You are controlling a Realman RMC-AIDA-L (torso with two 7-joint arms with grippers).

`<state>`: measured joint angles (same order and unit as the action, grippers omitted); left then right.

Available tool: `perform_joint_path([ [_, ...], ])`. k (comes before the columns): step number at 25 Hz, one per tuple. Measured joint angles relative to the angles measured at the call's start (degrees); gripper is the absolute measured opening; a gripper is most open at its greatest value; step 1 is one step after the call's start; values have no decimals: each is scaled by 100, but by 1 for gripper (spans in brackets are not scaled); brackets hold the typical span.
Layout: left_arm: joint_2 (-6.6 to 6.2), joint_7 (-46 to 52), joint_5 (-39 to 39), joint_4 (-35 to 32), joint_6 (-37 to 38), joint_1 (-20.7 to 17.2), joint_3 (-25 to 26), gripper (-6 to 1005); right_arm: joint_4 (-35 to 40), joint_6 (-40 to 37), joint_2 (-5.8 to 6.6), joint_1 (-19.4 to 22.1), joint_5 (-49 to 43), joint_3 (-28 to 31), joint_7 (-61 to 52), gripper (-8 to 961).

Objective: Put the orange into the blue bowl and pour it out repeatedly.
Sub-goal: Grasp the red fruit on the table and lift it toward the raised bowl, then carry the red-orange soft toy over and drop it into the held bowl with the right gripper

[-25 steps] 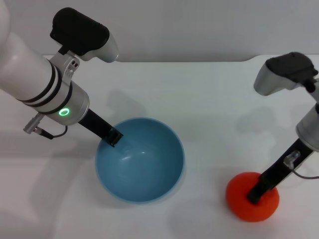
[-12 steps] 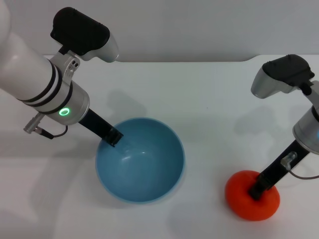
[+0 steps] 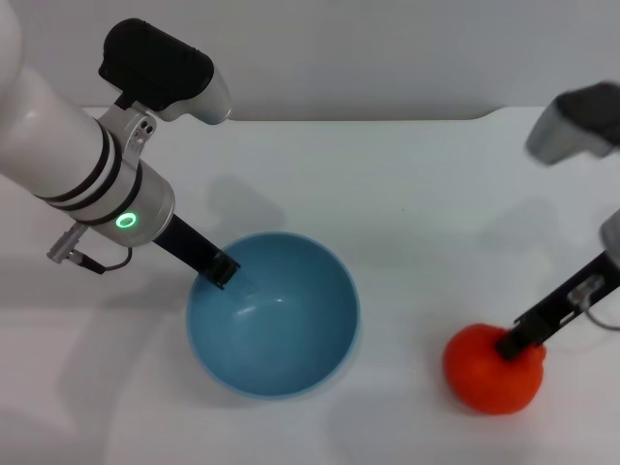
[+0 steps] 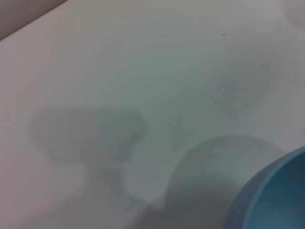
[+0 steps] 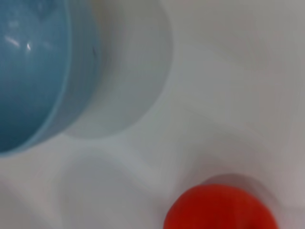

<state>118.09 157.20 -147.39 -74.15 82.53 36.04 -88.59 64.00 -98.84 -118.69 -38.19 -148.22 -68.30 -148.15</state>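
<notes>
Orange [image 3: 492, 381] is sitting on the white desk [image 3: 407, 203] at the near right, well apart from the blue bowl [image 3: 273, 312]; the right tool [image 3: 511, 344] is reaching down from the right edge and its dark tip is touching the top of the fruit; whether its fingers are spread or pressed together cannot be told from the head view, and the right wrist view is showing none of them. That wrist view is taking in the orange [image 5: 220, 208] on bare desk with the bowl [image 5: 33, 76] some way off, its shadow falling between the two.

The blue bowl is standing upright near the middle of the desk, its glossy inside holding nothing; the left tool [image 3: 219, 267] is coming in from the far left and its dark tip is lying on the bowl's far-left rim, seemingly with a finger inside the wall; whether it is pinching the rim cannot be told. The left wrist view is catching only a curve of the bowl [image 4: 274, 195] and soft shadows on the desk [image 4: 143, 57].
</notes>
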Motion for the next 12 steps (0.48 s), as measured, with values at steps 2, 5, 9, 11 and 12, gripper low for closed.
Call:
perform_joint_path([
  [2,8,24,12,4,1,0,-2,-1,263,-225,1,34,44,422,140,126],
  [5,28,75,49,26,2,16,-60,-1,673,-535,15,12,81,854,238,103],
  [9,40,325,54,317,11,231,-360,-2,1409,-860,18,-92,296,1059,256,88],
  [11,54,447,63,516,12,374,-511,-2,1740,-974,19,-197,561,1045,254,80],
  [12,63,520,71,641,6,461,-605,-2,1856,-1011,20,-256,720,1009,253,76],
])
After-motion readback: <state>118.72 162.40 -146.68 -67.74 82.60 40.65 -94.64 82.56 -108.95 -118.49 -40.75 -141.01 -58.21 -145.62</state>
